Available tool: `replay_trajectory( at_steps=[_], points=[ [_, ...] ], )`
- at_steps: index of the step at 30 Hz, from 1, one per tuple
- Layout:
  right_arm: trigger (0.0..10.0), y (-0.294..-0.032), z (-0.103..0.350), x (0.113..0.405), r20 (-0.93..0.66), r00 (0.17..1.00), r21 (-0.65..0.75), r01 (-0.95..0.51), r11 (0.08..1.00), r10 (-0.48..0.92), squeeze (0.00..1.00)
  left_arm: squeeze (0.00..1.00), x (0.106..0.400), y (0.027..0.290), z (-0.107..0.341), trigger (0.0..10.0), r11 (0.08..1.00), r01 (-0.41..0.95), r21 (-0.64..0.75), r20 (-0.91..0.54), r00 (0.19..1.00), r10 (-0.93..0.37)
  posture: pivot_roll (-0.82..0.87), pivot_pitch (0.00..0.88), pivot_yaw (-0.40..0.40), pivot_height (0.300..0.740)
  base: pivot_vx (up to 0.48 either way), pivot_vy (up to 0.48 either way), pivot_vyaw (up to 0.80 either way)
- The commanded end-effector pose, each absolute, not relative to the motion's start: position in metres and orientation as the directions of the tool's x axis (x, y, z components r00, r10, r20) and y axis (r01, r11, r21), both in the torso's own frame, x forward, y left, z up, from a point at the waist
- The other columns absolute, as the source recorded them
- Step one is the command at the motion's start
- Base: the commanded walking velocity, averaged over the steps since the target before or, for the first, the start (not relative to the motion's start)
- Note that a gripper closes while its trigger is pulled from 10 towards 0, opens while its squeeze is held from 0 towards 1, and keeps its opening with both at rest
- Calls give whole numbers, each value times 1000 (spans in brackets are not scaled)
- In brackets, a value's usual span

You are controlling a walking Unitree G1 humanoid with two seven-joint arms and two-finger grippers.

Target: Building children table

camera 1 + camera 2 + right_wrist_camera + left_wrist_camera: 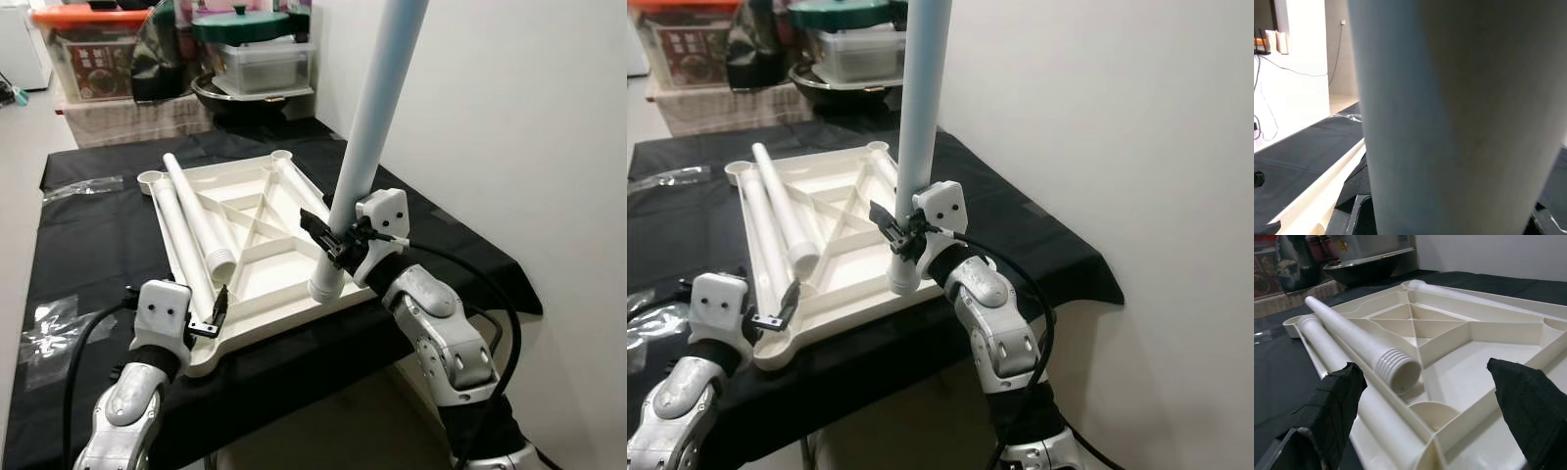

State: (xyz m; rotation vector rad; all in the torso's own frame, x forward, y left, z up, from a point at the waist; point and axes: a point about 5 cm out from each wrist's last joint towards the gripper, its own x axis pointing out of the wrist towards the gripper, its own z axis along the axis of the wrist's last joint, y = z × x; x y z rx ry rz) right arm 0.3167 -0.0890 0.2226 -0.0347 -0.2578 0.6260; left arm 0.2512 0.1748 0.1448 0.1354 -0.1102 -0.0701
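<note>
A white children's tabletop (257, 227) lies upside down on the black cloth, its ribbed underside up. My right gripper (333, 238) is shut on a pale blue-white table leg (372, 127), held nearly upright with its lower end at the tabletop's near right corner socket. Two more white legs (196, 220) lie along the tabletop's left side; one shows a threaded end (1397, 368). My left gripper (217, 311) stands open at the near left corner of the tabletop, holding nothing, its fingers (1332, 406) either side of the corner socket.
The black-covered table (88, 255) ends close to a white wall (509, 117) on the right. Plastic storage bins (98, 49), a pot and a lidded container (260, 54) stand behind the table. Clear plastic wrap (83, 186) lies on the cloth at left.
</note>
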Motion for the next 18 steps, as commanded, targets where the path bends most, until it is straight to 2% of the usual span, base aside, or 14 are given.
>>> replay_trajectory(
  at_steps=[1,8,18],
  points=[
    [10000,-91,225,316,248,782,-112,-563,819,572,0,0,251,174,143,10000,983,71,166,100,991,-88,1,0,-27,740,0,-480,0],
    [10000,-91,225,316,249,781,-107,-566,818,573,0,0,251,174,143,10000,984,67,167,103,991,-85,3,0,-28,740,0,-480,0],
    [10000,-91,225,316,247,782,-110,-564,818,572,0,0,250,177,145,10000,989,50,137,115,991,-66,1,0,-26,740,0,0,0]
  ],
)
